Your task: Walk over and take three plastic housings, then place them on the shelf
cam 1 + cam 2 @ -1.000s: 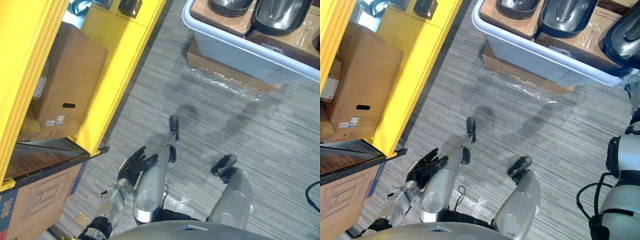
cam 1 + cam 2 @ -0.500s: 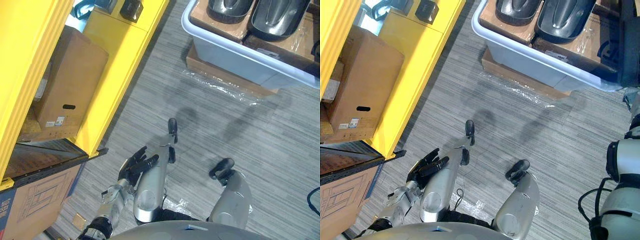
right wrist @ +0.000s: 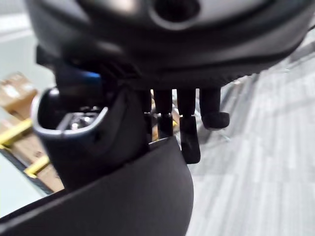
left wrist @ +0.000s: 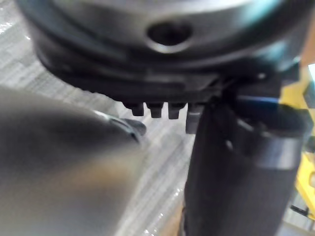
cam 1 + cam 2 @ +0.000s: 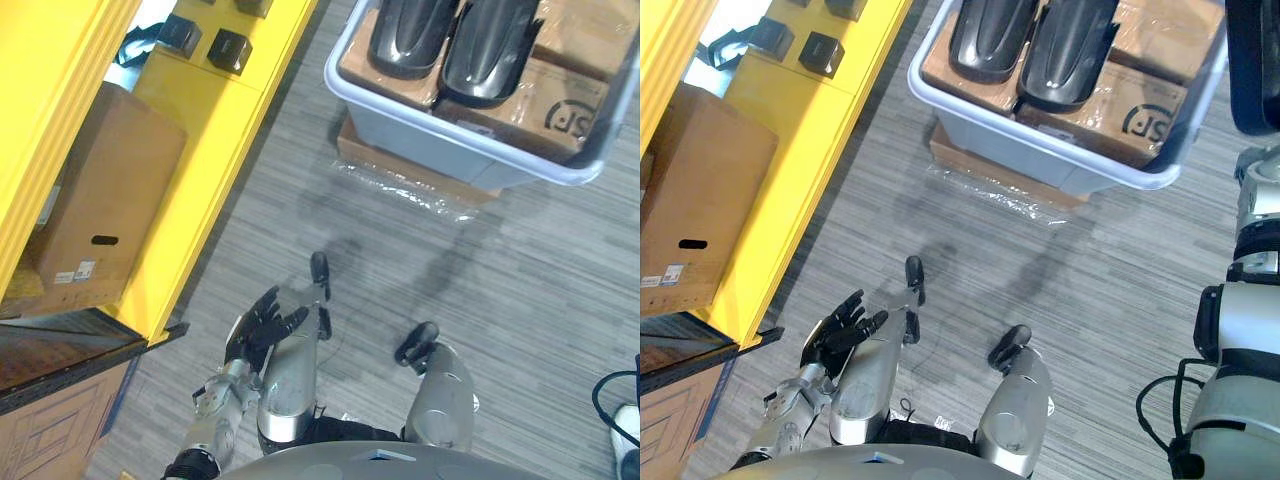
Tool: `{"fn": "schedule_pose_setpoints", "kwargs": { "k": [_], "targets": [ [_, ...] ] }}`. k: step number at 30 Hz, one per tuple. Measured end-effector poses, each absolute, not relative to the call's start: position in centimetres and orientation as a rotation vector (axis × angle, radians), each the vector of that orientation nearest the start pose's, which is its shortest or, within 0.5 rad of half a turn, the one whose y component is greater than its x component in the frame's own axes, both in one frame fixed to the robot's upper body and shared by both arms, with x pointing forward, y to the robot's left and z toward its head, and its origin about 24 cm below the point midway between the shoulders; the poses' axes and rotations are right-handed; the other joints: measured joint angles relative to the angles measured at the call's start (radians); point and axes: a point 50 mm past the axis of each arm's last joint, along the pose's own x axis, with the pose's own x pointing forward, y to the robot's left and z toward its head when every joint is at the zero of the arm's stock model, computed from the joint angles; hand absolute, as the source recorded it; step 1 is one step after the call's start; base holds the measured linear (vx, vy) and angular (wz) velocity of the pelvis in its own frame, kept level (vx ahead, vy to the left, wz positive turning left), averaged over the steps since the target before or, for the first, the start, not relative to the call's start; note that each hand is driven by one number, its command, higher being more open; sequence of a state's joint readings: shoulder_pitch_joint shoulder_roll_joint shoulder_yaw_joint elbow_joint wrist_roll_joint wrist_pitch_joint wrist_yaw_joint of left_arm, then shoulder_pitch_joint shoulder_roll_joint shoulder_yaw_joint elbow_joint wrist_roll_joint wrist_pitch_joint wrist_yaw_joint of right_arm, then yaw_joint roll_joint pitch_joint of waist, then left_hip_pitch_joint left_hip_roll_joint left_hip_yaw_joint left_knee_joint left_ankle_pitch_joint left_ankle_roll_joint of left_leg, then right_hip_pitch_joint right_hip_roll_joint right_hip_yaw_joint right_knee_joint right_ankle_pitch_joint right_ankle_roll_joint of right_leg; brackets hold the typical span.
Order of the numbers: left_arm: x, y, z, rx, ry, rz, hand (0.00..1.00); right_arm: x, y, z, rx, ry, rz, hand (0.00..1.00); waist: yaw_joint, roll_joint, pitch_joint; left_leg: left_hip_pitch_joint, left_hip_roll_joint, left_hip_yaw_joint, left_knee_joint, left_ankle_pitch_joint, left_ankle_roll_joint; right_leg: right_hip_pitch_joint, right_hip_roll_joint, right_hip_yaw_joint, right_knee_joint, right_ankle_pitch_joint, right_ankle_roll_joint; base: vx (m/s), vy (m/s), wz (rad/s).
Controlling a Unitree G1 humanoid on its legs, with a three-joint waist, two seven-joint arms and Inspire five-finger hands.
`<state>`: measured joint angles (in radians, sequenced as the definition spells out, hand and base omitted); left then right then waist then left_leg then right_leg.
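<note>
Two black plastic housings (image 5: 410,35) (image 5: 490,45) lie side by side on cardboard in a pale tub (image 5: 450,140) ahead of me on the floor. My right hand (image 3: 74,132) is raised at the right, where my arm leads to a dark shape (image 5: 1252,60) by the tub. In its wrist view another black housing (image 3: 118,196) sits between thumb and curled fingers (image 3: 189,132). My left hand (image 5: 262,325) hangs low on my left with fingers spread and nothing in it. The yellow shelf (image 5: 215,130) stands on the left.
Small black parts (image 5: 230,48) sit on the yellow shelf's lower level, and a cardboard box (image 5: 100,210) stands there too. The tub rests on a flat carton with clear plastic film (image 5: 410,185) at its foot. Grey striped floor lies between shelf and tub.
The whole picture has shifted, so the tub and its housings now show more fully and nearer the middle. The left hand stays open at my side.
</note>
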<state>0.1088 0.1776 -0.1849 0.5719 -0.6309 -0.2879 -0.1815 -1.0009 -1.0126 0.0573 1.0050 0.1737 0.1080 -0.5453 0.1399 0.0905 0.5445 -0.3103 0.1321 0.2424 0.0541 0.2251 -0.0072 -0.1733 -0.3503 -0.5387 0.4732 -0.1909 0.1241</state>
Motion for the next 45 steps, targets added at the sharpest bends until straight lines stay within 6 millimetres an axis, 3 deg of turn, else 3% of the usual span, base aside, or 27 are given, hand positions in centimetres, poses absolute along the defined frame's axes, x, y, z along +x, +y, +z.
{"fn": "schedule_pose_setpoints", "kwargs": {
  "k": [1, 3, 4, 7, 11, 16, 20, 21, 22, 26, 28, 32, 39, 45],
  "targets": [
    [18.8, 17.6, -7.3, -0.41, 0.348, -0.015, 1.0, 30.9, -41.5, 27.4, -0.524, -0.179, -1.133, 0.0, -0.003, -0.004, -0.004, 0.02, 0.0, 0.002, -0.016, 0.004, -0.003, 0.016, 0.005, 0.0, -0.011, 0.002, 0.0, 0.1, -0.066, -0.1],
    [19.8, 17.8, -5.3, -0.415, 0.25, -0.022, 1.0, 31.5, -40.0, 27.1, -0.557, -0.251, -1.1, 0.0, -0.011, -0.047, -0.012, 0.087, -0.001, 0.016, -0.072, 0.018, -0.011, 0.064, 0.018, 0.0, -0.043, 0.004, 0.003, 0.11, -0.065, -0.14],
    [20.4, 17.9, -4.1, -0.406, 0.201, -0.033, 1.0, 31.9, -39.2, 26.5, -0.569, -0.275, -1.075, 0.0, -0.014, -0.074, -0.03, 0.111, -0.004, 0.024, -0.101, 0.025, -0.017, 0.079, 0.027, -0.001, -0.062, 0.005, 0.004, 0.11, -0.056, -0.1],
    [22.4, 17.6, -1.6, -0.472, 0.118, -0.07, 1.0, 32.5, -37.3, 24.3, -0.614, -0.299, -1.023, 0.0, -0.037, -0.125, -0.08, 0.135, -0.006, 0.028, -0.138, 0.032, -0.023, 0.11, 0.043, -0.006, -0.108, 0.012, 0.014, 0.12, -0.061, 0.01],
    [25.1, 15.5, 1.5, -0.658, 0.073, -0.17, 1.0, 32.7, -34.9, 20.5, -0.685, -0.294, -0.937, 0.0, -0.05, -0.132, -0.143, 0.146, -0.008, 0.035, -0.139, 0.026, -0.027, 0.16, 0.066, -0.016, -0.199, 0.05, 0.025, 0.12, -0.054, 0.01],
    [27.7, 12.1, 5.3, -0.945, 0.047, -0.319, 1.0, 33.1, -29.9, 15.2, -0.731, -0.274, -0.783, 0.0, -0.077, -0.125, -0.196, 0.185, -0.008, 0.068, -0.141, 0.026, -0.028, 0.234, 0.087, -0.009, -0.316, 0.108, 0.033, 0.03, -0.025, -0.11],
    [29.5, 10.4, 7.0, -1.155, 0.056, -0.317, 1.0, 33.2, -26.1, 13.9, -0.743, -0.311, -0.66, 0.0, -0.118, -0.112, -0.253, 0.203, 0.009, 0.101, -0.144, 0.025, -0.03, 0.26, 0.119, 0.019, -0.404, 0.162, 0.025, -0.07, -0.002, -0.32],
    [30.1, 9.7, 5.9, -1.283, 0.136, -0.26, 1.0, 32.4, -24.9, 13.1, -0.769, -0.36, -0.568, 0.0, -0.124, -0.096, -0.315, 0.219, 0.035, 0.11, -0.145, -0.004, -0.034, 0.264, 0.144, 0.043, -0.428, 0.18, 0.017, -0.17, 0.012, -0.46],
    [30.0, 9.6, 5.4, -1.291, 0.161, -0.241, 1.0, 32.2, -24.7, 12.7, -0.769, -0.36, -0.551, 0.0, -0.125, -0.095, -0.332, 0.221, 0.037, 0.111, -0.145, -0.005, -0.035, 0.264, 0.144, 0.047, -0.429, 0.181, 0.015, -0.12, 0.016, -0.37],
    [29.8, 8.9, 4.4, -1.275, 0.203, -0.223, 1.0, 32.1, -23.6, 11.7, -0.739, -0.351, -0.512, 0.0, -0.123, -0.097, -0.359, 0.232, 0.037, 0.116, -0.145, -0.018, -0.042, 0.282, 0.148, 0.051, -0.461, 0.199, 0.016, -0.05, 0.02, -0.06],
    [29.9, 8.3, 3.7, -1.242, 0.247, -0.21, 1.0, 31.9, -21.6, 10.2, -0.723, -0.332, -0.418, 0.0, -0.122, -0.097, -0.375, 0.245, 0.027, 0.123, -0.145, -0.022, -0.037, 0.303, 0.148, 0.052, -0.488, 0.218, 0.022, 0.0, 0.014, -0.05],
    [29.7, 7.4, 3.6, -1.233, 0.271, -0.226, 1.0, 31.9, -19.0, 9.0, -0.731, -0.329, -0.28, 0.0, -0.12, -0.098, -0.384, 0.245, 0.016, 0.122, -0.145, -0.016, -0.027, 0.315, 0.143, 0.052, -0.506, 0.228, 0.028, 0.0, 0.013, 0.03],
    [29.9, 7.8, 4.0, -1.234, 0.188, -0.217, 1.0, 31.8, -18.2, 8.5, -0.716, -0.316, -0.25, 0.0, -0.116, -0.103, -0.394, 0.25, 0.01, 0.116, -0.145, -0.015, -0.026, 0.33, 0.143, 0.043, -0.521, 0.232, 0.029, 0.0, 0.004, 0.04],
    [29.7, 7.1, 4.3, -1.215, 0.151, -0.236, 1.0, 31.2, -17.5, 6.2, -0.734, -0.245, -0.2, 0.0, -0.116, -0.107, -0.433, 0.249, 0.01, 0.114, -0.145, -0.016, -0.026, 0.333, 0.144, 0.043, -0.527, 0.234, 0.028, 0.0, 0.0, 0.0]
  ]
}}
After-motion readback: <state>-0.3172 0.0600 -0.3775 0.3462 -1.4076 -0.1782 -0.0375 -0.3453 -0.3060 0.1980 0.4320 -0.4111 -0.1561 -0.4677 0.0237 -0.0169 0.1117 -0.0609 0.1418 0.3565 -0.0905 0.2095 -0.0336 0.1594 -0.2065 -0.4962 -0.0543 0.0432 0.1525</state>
